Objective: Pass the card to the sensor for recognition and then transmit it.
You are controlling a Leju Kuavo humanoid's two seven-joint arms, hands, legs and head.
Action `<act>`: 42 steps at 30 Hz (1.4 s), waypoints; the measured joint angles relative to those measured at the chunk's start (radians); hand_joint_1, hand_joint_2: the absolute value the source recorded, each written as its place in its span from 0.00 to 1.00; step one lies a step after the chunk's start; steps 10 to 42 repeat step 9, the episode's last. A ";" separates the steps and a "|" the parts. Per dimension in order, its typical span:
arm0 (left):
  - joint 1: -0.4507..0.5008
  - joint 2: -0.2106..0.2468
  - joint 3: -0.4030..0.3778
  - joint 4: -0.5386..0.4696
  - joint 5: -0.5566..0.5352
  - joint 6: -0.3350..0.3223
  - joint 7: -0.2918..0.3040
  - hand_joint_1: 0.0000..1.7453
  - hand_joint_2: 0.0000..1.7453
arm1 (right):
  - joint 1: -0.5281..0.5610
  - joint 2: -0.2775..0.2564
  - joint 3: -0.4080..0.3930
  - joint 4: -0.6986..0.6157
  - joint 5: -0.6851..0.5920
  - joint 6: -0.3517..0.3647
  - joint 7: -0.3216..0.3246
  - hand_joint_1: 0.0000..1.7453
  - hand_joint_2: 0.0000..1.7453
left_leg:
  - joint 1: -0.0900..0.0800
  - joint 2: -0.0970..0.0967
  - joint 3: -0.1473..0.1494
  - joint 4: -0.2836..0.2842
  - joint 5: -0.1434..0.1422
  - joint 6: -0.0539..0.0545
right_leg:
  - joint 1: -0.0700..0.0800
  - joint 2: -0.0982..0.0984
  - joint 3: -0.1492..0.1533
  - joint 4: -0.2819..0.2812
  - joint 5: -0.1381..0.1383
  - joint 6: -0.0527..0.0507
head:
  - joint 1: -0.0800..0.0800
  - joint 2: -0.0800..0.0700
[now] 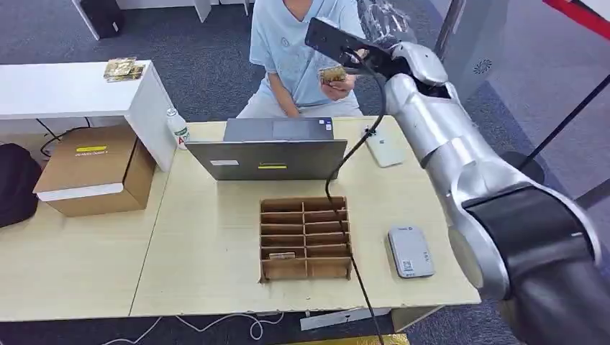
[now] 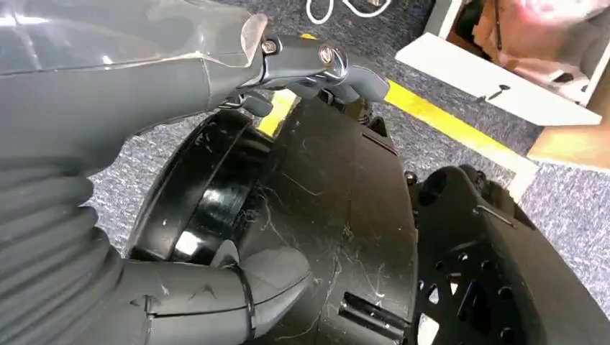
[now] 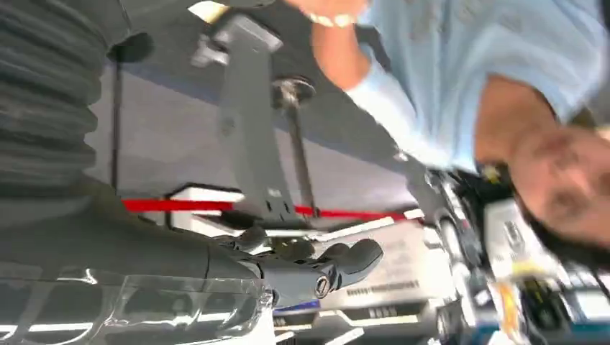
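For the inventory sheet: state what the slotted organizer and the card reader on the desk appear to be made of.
Slotted organizer: apparently corrugated cardboard, matte brown, with raw cut edges on its dividers.
Card reader: probably moulded plastic, smooth light grey with rounded corners and a printed label; metal cannot be ruled out.

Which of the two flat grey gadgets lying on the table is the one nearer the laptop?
The pale phone-like slab, lying just right of the laptop near the table's far edge. The other, a grey sensor pad, sits toward the near edge, right of the cardboard compartment tray.

No text can be read; the yellow label on the cardboard box (image 1: 92, 169) is too blurred.
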 joint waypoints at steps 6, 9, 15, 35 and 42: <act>0.017 0.000 -0.027 0.000 0.112 0.005 0.000 0.00 1.00 | 0.264 -0.140 -0.078 -0.318 -0.266 -0.005 -0.241 0.00 0.00 | 0.001 -0.007 0.000 0.001 0.000 0.000 | 0.001 -0.006 0.003 -0.002 -0.001 0.001 | 0.001 0.000; 0.025 0.003 -0.047 0.000 0.157 0.034 -0.001 0.00 1.00 | 0.472 -0.223 -0.132 -0.551 -0.416 -0.024 -0.289 0.00 0.00 | 0.001 -0.009 -0.001 0.001 -0.001 0.001 | 0.001 -0.008 0.003 -0.003 -0.001 0.001 | 0.001 0.000; 0.025 0.003 -0.047 0.000 0.157 0.034 -0.001 0.00 1.00 | 0.472 -0.223 -0.132 -0.551 -0.416 -0.024 -0.289 0.00 0.00 | 0.001 -0.009 -0.001 0.001 -0.001 0.001 | 0.001 -0.008 0.003 -0.003 -0.001 0.001 | 0.001 0.000; 0.025 0.003 -0.047 0.000 0.157 0.034 -0.001 0.00 1.00 | 0.472 -0.223 -0.132 -0.551 -0.416 -0.024 -0.289 0.00 0.00 | 0.001 -0.009 -0.001 0.001 -0.001 0.001 | 0.001 -0.008 0.003 -0.003 -0.001 0.001 | 0.001 0.000; 0.025 0.003 -0.047 0.000 0.157 0.034 -0.001 0.00 1.00 | 0.472 -0.223 -0.132 -0.551 -0.416 -0.024 -0.289 0.00 0.00 | 0.001 -0.009 -0.001 0.001 -0.001 0.001 | 0.001 -0.008 0.003 -0.003 -0.001 0.001 | 0.001 0.000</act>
